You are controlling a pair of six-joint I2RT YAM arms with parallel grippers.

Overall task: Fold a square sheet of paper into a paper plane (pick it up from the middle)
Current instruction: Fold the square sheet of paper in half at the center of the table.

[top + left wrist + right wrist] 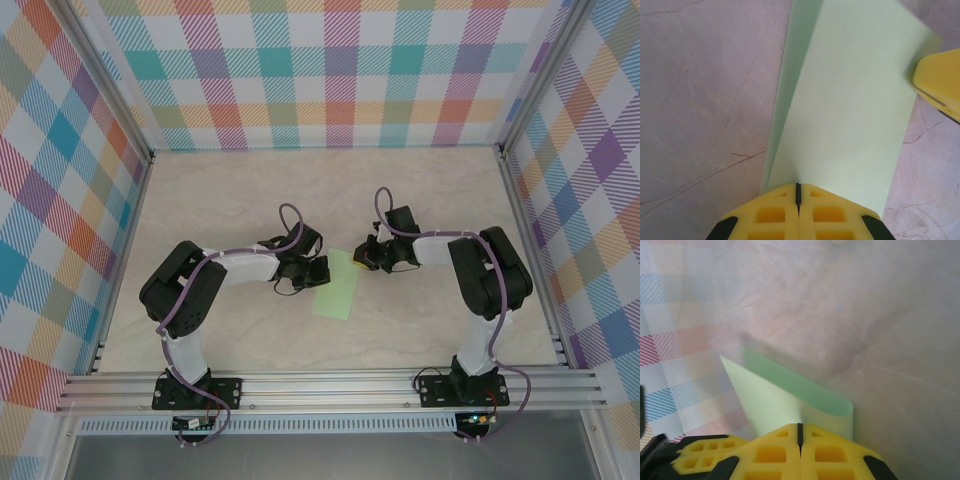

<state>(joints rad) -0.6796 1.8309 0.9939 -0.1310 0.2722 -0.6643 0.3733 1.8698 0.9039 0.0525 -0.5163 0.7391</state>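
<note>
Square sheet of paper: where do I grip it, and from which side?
Probably by an edge, coming in low and side-on: the square sheet of paper lies folded double and nearly flat, so only its edges offer purchase. Left gripper and right gripper pinch it that way.

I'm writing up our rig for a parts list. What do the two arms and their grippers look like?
The left arm and right arm match: black joint housings, white links, a purple cable along each, black base plates. The left gripper and right gripper are yellow moulded blocks with rectangular cut-outs and black trim.
</note>
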